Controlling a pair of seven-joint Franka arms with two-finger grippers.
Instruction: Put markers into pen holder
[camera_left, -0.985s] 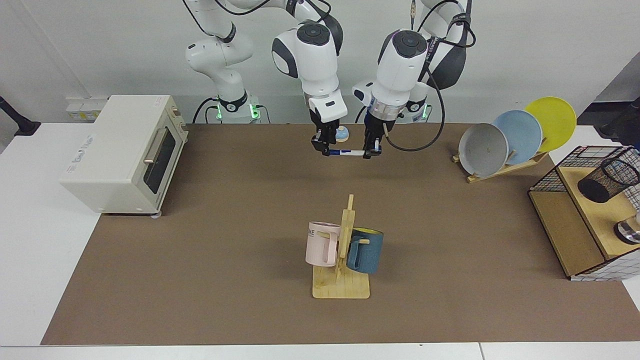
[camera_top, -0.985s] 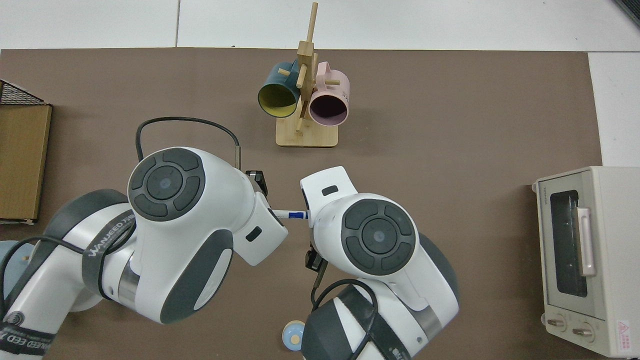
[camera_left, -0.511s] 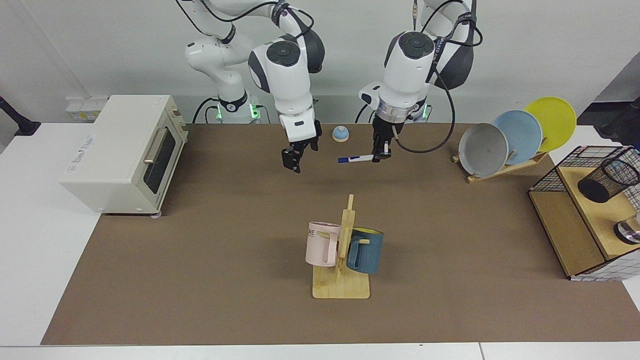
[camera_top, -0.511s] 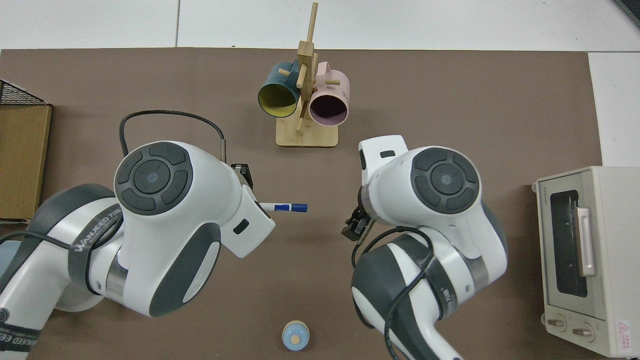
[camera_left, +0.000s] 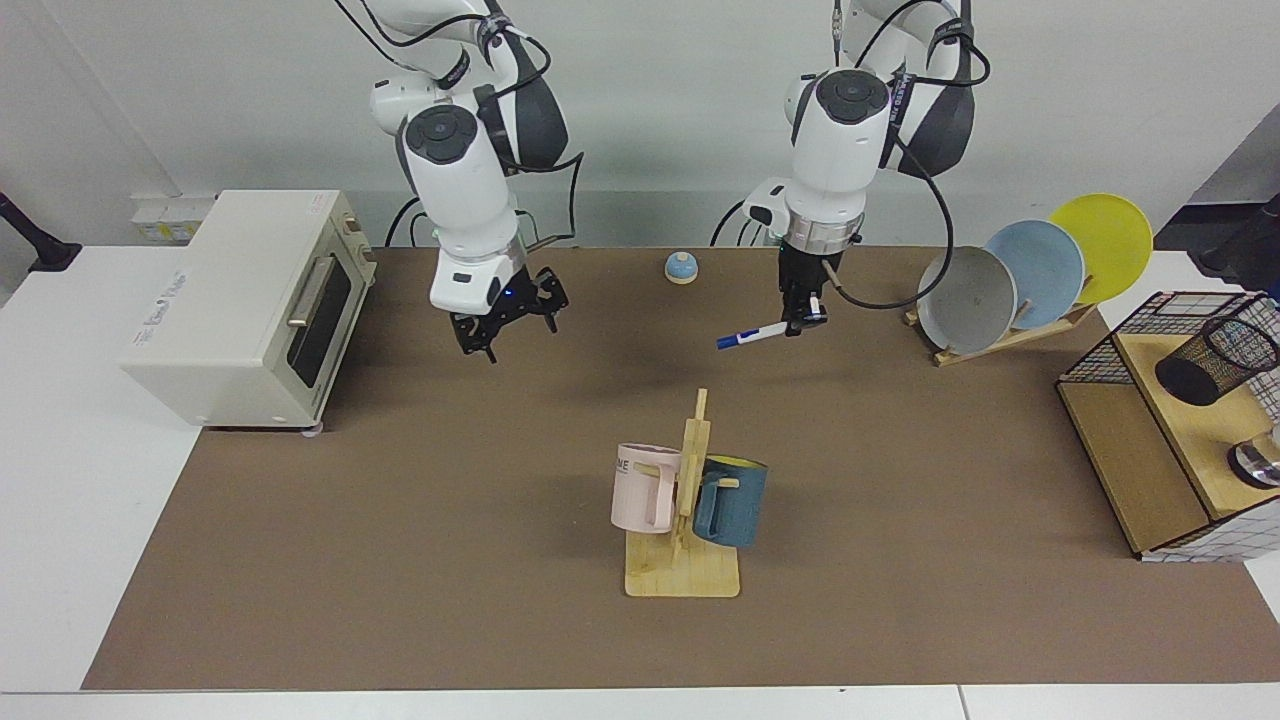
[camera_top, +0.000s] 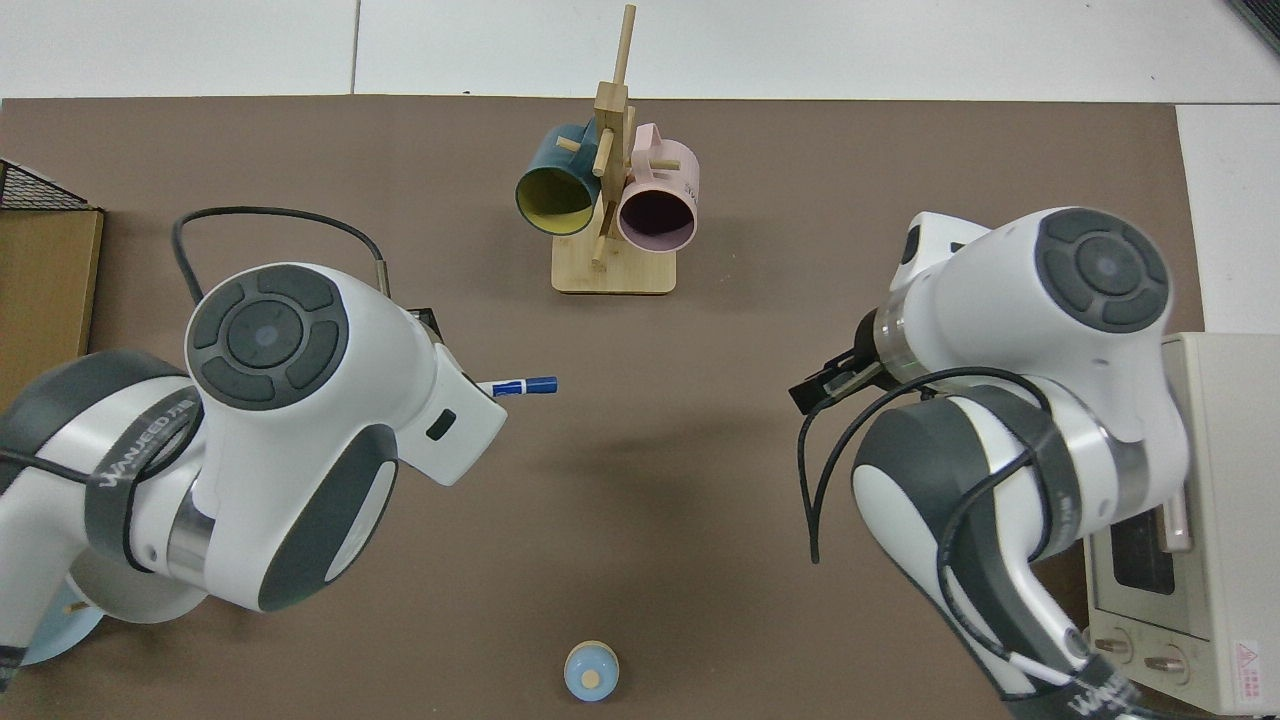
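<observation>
While the marker (camera_left: 752, 335) is clamped in the left gripper (camera_left: 803, 322), carriage to the distant pen holder (camera_left: 1216, 361) is needed, the spread-fingered right gripper (camera_left: 503, 325) idling.

The marker (camera_left: 752, 335) hangs above the mat (camera_left: 900, 520), well apart from the pen holder (camera_left: 1215, 360) on the shelf (camera_left: 1190, 425).

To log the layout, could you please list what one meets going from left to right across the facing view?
Toaster oven → right gripper → mug rack → marker held by left gripper → plate rack → pen holder in the wire basket.
</observation>
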